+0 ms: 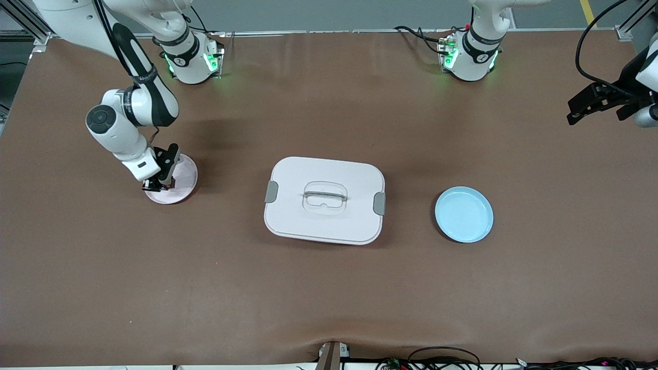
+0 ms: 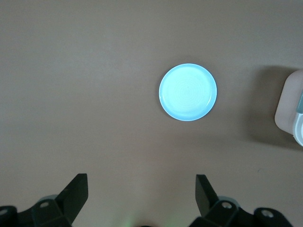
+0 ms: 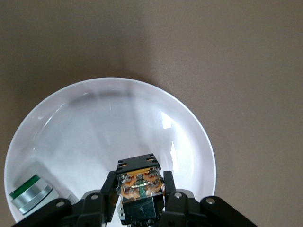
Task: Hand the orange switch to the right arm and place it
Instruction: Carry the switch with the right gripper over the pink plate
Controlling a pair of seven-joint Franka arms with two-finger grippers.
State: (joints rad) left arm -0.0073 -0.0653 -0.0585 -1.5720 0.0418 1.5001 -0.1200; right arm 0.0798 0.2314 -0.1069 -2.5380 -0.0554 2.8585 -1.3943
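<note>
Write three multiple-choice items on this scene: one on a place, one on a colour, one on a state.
1. The right tool is over:
A. the blue plate
B. the white plate
C. the lidded box

2. The plate beside the lidded box, toward the left arm's end, is:
A. red
B. black
C. light blue

3. The left tool is:
A. open, holding nothing
B. shut on the switch
C. shut on a plate

Answers:
B, it hangs low over the white plate, shut on the orange switch.
C, the blue plate shows it.
A, its fingers stand wide apart.

A brown table (image 1: 329,288) carries a white lidded box (image 1: 325,200), a pale blue plate (image 1: 464,214) and a white plate (image 3: 109,123).
</note>
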